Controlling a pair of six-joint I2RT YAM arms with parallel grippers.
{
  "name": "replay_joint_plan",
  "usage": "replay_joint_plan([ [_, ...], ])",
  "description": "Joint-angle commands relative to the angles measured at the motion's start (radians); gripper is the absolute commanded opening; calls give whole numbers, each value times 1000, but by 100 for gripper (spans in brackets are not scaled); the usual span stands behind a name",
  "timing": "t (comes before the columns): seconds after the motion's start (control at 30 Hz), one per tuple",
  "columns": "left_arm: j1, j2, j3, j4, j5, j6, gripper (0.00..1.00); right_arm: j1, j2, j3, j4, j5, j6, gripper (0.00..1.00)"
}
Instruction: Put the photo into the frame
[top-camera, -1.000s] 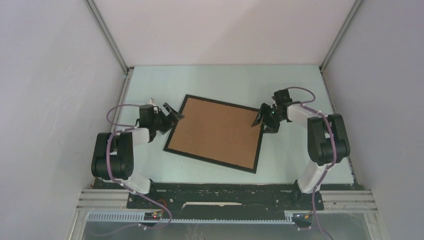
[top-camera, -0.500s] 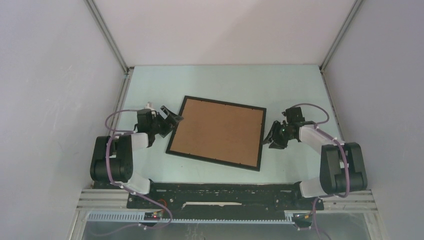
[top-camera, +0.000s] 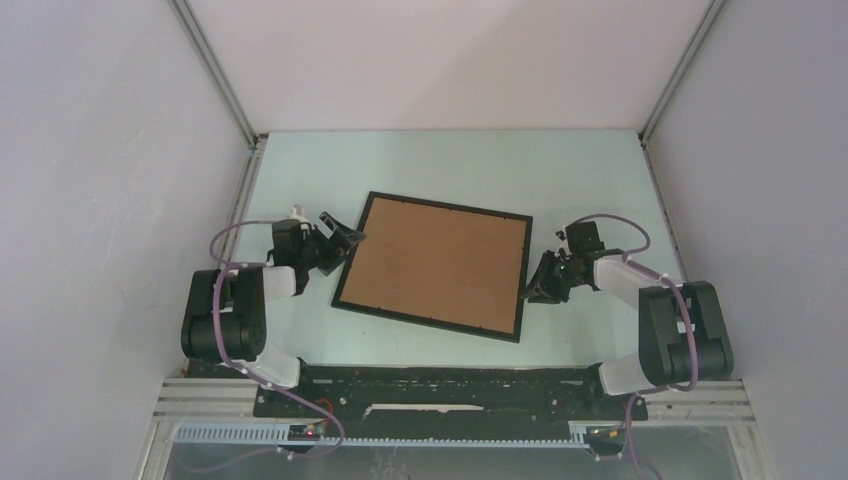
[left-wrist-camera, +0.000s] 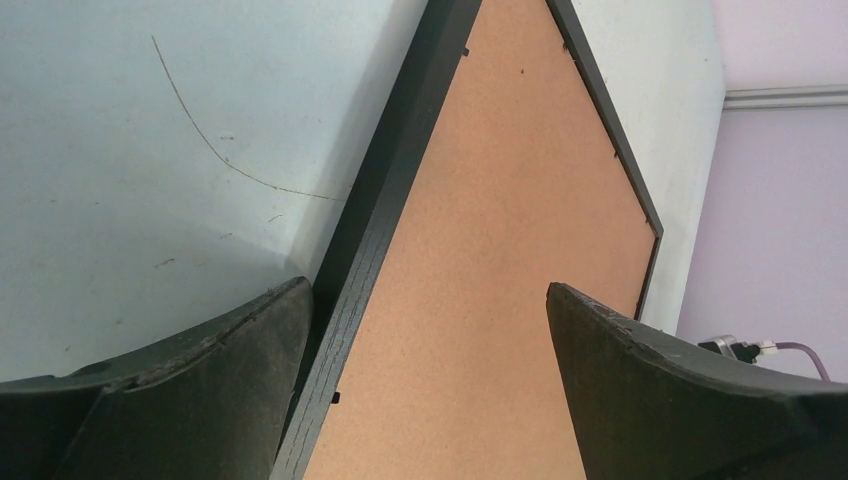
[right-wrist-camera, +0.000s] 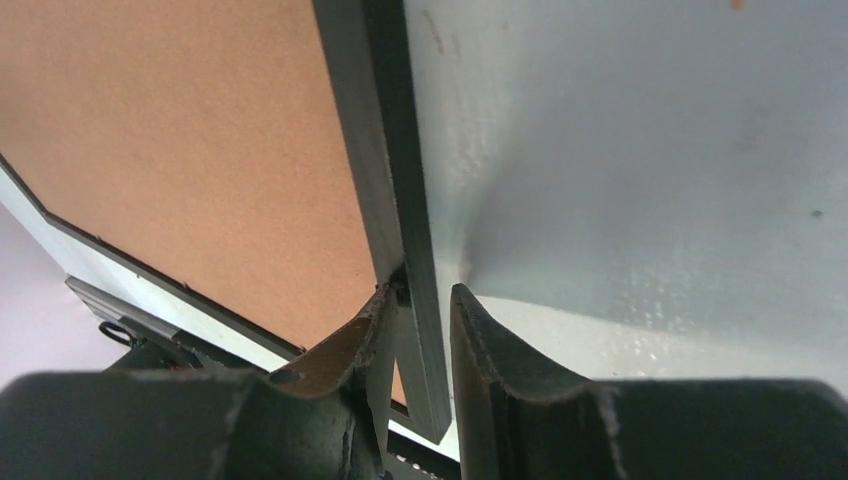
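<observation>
From here I see the frame (top-camera: 450, 204) lying flat at the middle of the tabletop (top-camera: 450, 160), back side up. A brown board (top-camera: 435, 265) fills it rail to rail and sits inside the black rim. It covers everything under it, so I cannot tell whether the photo is in there.

The frame's long axis runs left to right across the tabletop, turned a little. Its left end points toward the far left corner and its right end toward the near right corner. The short rails face the two arms.

My left gripper (top-camera: 345, 231) is at the frame's left rail, near its middle. The jaws stand as wide as they go and hold nothing. In the left wrist view one finger is over bare tabletop beside the rail and the other is over the board, so the rail passes between them.

My right gripper (right-wrist-camera: 422, 294) is at the right rail, toward the near right corner. The jaws stand narrow with the rail between them. The inner finger touches the rail on the board side. The outer finger (right-wrist-camera: 500, 380) is just beside it on the tabletop side, with a pale sliver showing between. I cannot tell whether that counts as a grip.
</observation>
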Motion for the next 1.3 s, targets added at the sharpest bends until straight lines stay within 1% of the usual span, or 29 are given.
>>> replay_joint_plan([
  [0.0, -5, 18, -53, -136, 9, -4, 100, 35, 31, 18, 31, -4, -6, 33],
  [0.3, -6, 18, -58, -129, 9, -6, 100, 73, 40, 23, 23, 60, 2, 31],
  [0.43, -7, 12, -62, -125, 12, -8, 100, 130, 81, 52, 6, 118, 38, 30],
  [0.57, -10, 3, -72, -118, 15, -10, 100, 186, 124, 56, 36, 152, 110, 29],
  [0.67, -12, 2, -77, -107, 20, -14, 100, 239, 172, 91, 20, 212, 152, 28],
  [0.8, -15, 8, -78, -99, 29, -16, 100, 309, 246, 185, -62, 321, 167, 27],
  [0.97, -16, 15, -83, -85, 41, -21, 100, 404, 362, 346, -222, 491, 184, 27],
  [1.07, -20, 22, -88, -69, 53, -29, 100, 481, 460, 505, -360, 588, 201, 28],
  [1.27, -24, 23, -106, -35, 63, -45, 100, 610, 667, 816, -560, 705, 242, 28],
])
